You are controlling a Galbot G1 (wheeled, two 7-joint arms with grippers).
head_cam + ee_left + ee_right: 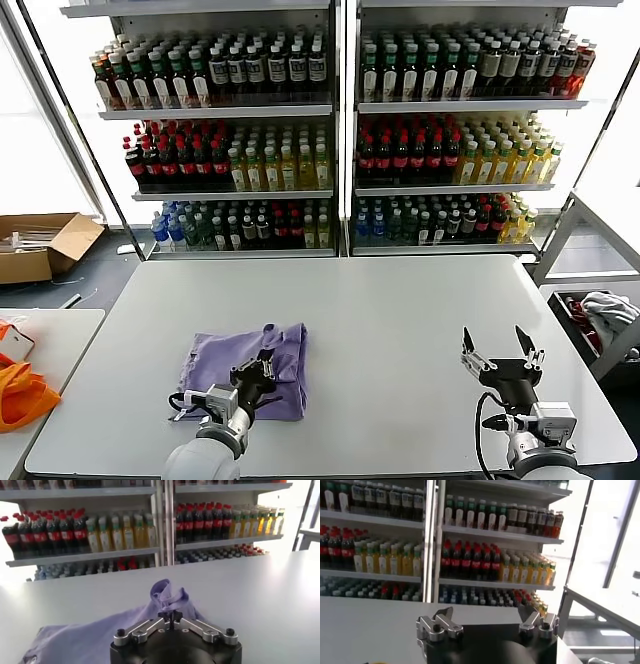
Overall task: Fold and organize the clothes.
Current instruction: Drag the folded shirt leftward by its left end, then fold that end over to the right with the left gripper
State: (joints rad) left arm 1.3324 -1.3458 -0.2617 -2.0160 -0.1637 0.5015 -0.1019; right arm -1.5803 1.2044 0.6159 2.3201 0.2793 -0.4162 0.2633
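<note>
The lavender T-shirt, folded into a rumpled rectangle lying crosswise on the tabletop, is pinched at its raised edge by the left gripper; right gripper hovers, fingers spread

Lavender T-shirt on white table

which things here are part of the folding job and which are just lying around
Job: T-shirt, pinched by the shut left gripper; open right gripper waiting over the table.
Lying about: orange fabric, cardboard box, bottle shelves.
</note>
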